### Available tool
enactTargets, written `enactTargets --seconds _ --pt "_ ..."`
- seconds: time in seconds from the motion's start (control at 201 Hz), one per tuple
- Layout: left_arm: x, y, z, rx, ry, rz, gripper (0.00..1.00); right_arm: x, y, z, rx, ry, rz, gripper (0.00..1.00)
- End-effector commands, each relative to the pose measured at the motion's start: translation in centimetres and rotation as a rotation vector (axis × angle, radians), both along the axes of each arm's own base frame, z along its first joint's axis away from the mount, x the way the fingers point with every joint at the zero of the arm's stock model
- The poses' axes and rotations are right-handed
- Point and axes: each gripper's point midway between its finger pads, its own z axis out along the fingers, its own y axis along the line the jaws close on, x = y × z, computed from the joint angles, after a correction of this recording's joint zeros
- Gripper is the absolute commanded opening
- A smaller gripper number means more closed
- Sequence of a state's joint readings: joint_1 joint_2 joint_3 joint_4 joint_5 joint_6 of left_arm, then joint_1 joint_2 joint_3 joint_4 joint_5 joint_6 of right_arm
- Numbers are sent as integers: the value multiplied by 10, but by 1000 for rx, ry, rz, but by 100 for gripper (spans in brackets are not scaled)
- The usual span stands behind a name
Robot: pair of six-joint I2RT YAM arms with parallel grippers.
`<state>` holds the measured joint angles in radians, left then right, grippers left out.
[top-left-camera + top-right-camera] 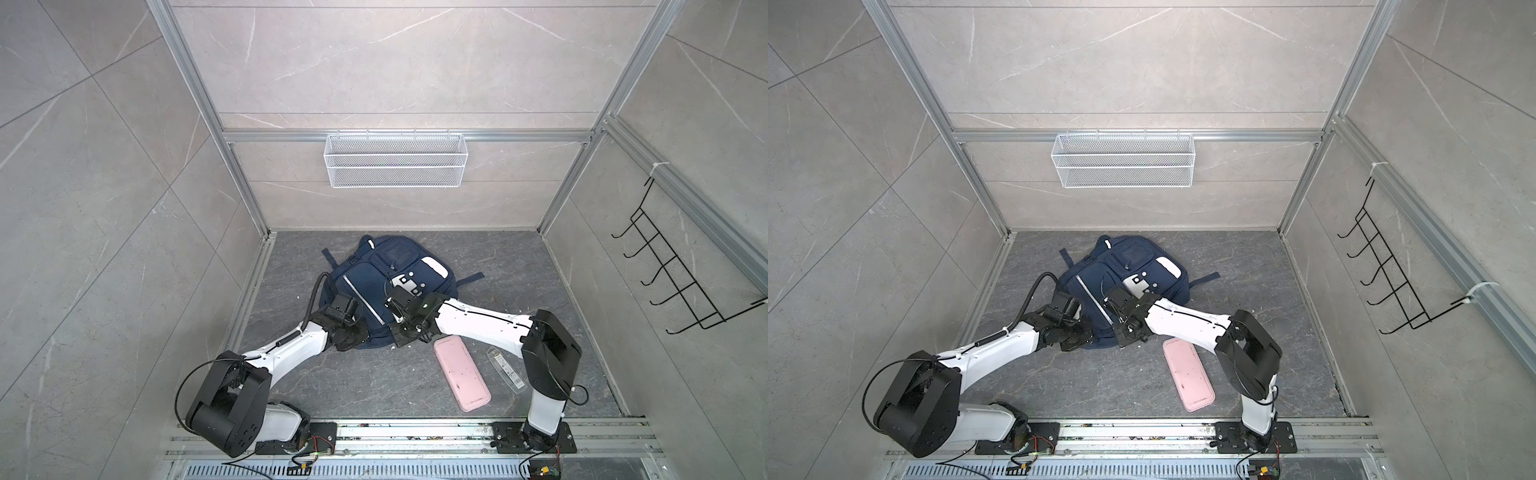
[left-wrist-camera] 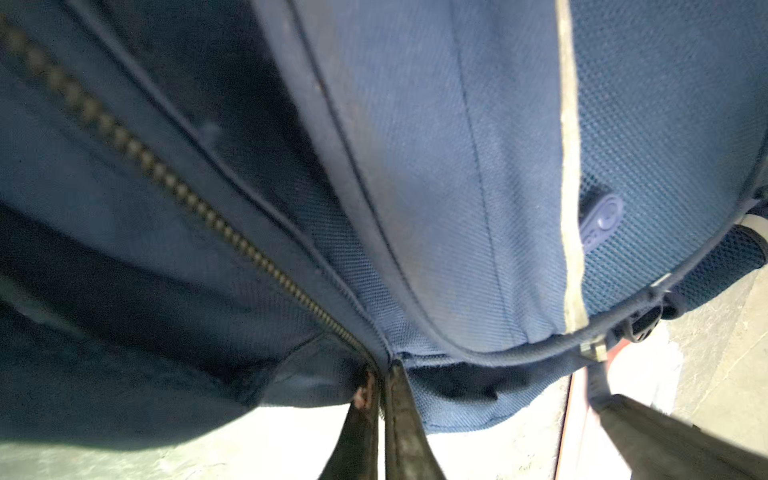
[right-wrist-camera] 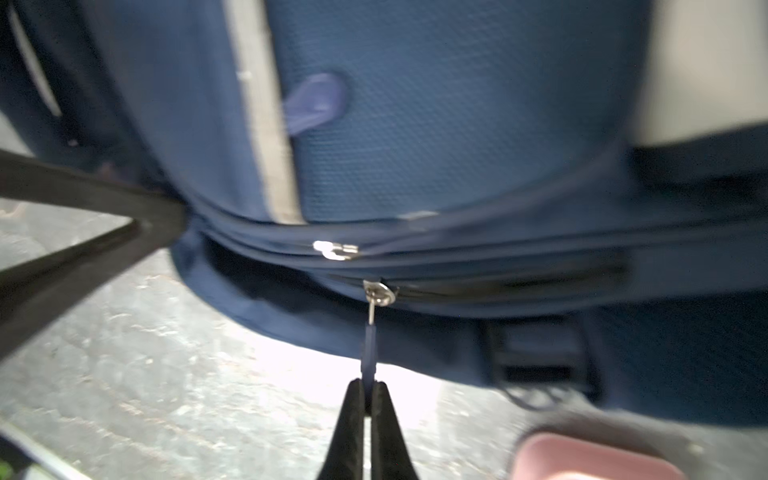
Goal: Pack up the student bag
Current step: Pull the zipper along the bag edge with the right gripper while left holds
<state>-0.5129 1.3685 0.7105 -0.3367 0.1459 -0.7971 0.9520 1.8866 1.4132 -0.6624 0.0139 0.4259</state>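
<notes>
Jaws of the right gripper [image 3: 365,395] are pressed together on a blue pull tab [image 3: 369,349]. The tab hangs from a silver slider [image 3: 378,293] on a zip along the near edge of the bag [image 3: 415,124]. The left gripper [image 2: 380,376] is pinched tight too, its tips nipping the bag's fabric right where a dark zip [image 2: 166,183] ends. The two grippers sit near each other along that same edge.

In both top views the navy bag [image 1: 365,282] [image 1: 1100,270] lies flat, front up, towards the back middle of a dark grey, stone-patterned floor [image 1: 374,386]. A pink case [image 1: 461,374] lies on the floor just beside the bag's near corner, with a clear packet [image 1: 505,370] close on its far side. Pale marbled walls [image 1: 395,75] stand in a metal frame [image 1: 395,136]. A white wire basket [image 1: 395,160] hangs on the back wall and a black hook rack [image 1: 673,266] on the right one.

From above, both sets of tips are hidden under the wrists, and in a top view the right arm covers the packet. The right wrist view is blurred, and the case [image 3: 582,457] is cut off at its edge. How much cloth the left tips hold is hard to make out.

The left arm [image 1: 286,349] and the right arm [image 1: 478,320] rise from a rail [image 1: 415,432] at the near side. Their elbows point outward, their forearms converge low on the bag, and their wrists are bent down.
</notes>
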Motion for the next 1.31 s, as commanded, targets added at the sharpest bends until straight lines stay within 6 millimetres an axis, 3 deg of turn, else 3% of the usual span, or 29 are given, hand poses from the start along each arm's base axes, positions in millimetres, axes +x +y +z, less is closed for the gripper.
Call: enactTargets --seconds 0.0,0.119,0.199,0.274,0.473,0.727,1.06,1.304 --pt "6 -14 8 -28 -15 -20 6 -26 41 3 90 85 103 0" --pt "7 -16 13 -26 -21 -30 7 -23 56 8 124 82 104 0" --pt "7 -14 16 -20 -28 -37 7 -20 56 13 136 67 92 0" --pt "6 -14 21 -20 -34 -44 9 -17 49 16 144 52 74 0" --pt "6 -1 50 48 -91 -72 33 -9 20 28 192 43 2 0" --pt "19 -1 88 53 -173 -92 36 -3 -8 53 284 38 -53 0" --pt "40 -19 68 27 -142 -91 35 -7 -16 61 308 30 -59 0" --pt "66 -33 72 -1 -169 -81 33 -11 -19 64 312 32 -51 0"
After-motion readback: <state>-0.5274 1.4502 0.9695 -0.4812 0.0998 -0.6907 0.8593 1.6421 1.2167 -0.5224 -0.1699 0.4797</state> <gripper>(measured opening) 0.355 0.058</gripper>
